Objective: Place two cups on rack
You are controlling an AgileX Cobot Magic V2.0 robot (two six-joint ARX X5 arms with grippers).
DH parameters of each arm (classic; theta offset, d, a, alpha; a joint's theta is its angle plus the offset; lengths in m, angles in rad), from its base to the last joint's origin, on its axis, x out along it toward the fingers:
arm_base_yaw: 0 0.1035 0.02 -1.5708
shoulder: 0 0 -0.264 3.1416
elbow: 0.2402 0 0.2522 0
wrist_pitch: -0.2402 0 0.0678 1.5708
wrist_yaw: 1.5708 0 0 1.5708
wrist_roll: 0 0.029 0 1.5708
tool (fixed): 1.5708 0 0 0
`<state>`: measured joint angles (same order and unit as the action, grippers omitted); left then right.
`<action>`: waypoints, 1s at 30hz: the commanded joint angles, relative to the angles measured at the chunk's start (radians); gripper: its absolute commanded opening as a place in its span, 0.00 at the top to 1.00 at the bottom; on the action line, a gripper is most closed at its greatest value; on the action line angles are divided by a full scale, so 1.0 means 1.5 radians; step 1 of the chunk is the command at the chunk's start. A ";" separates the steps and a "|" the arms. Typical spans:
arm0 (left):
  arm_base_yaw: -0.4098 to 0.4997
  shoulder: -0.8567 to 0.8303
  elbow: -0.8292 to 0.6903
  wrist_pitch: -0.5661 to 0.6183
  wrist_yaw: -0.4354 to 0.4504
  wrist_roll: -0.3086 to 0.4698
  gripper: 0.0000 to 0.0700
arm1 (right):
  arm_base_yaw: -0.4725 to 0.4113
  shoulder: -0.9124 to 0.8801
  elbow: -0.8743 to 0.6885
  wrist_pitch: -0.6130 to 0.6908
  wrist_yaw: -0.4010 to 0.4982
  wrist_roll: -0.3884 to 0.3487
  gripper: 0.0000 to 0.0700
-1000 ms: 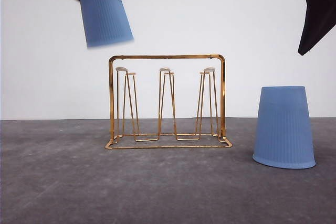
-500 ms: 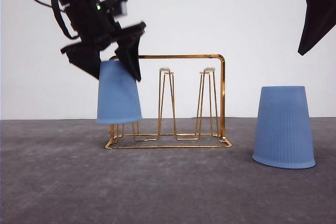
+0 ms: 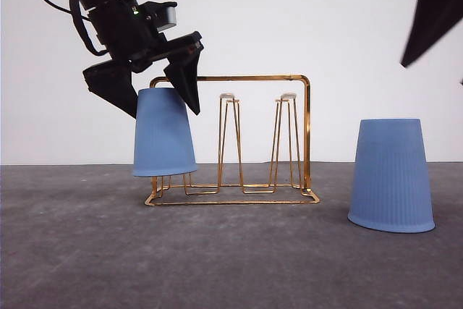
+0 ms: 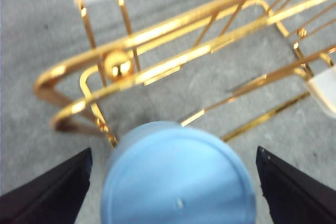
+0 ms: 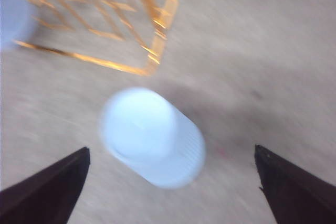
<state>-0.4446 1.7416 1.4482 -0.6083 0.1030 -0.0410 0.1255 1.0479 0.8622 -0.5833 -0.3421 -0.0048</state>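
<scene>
Rack: the gold metal wire cup rack (image 3: 230,140), an arched rectangular frame with thin upright white-tipped prongs on a wire base, stands on the grey table (image 3: 231,258) near its middle, before a white wall (image 3: 289,19). In the left wrist view its gold frame (image 4: 173,61) lies just beyond the hung cup.

Cup on rack: one light blue tapered ribbed plastic cup (image 3: 163,133) hangs mouth down over the rack's left end, slightly tilted, its rim clear of the table and just above the wire base. In the left wrist view its closed round bottom (image 4: 177,177) faces the camera.

Left gripper: the black left gripper (image 3: 152,88) sits over the top of the hung cup. Its jaws stand apart, one finger on each side of the cup's upper end. In the left wrist view both finger (image 4: 50,190) tips lie close to the cup's sides.

Second cup: the other light blue ribbed cup (image 3: 391,176) stands mouth down on the table, well to the right of the rack. In the blurred right wrist view it (image 5: 152,136) lies between the finger tips and below them.

Right gripper: the black right gripper (image 5: 170,182) hangs high above the second cup, jaws wide apart; one dark finger (image 3: 432,12) shows at the front view's upper right corner.
</scene>
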 commanded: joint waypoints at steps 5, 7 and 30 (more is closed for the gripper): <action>-0.004 -0.072 0.042 -0.019 0.000 0.008 0.14 | 0.046 0.039 0.007 0.052 -0.001 -0.010 0.09; -0.004 -0.104 0.042 -0.035 -0.006 0.008 0.15 | 0.060 0.061 0.007 0.059 0.005 -0.010 0.08; 0.008 -0.396 -0.263 -0.210 -0.106 -0.045 0.15 | 0.094 0.245 0.023 0.121 0.036 -0.021 0.47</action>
<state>-0.4297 1.1411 1.0517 -0.9358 -0.0540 -0.0880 0.2611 1.4177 0.8694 -0.4086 -0.2755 -0.0298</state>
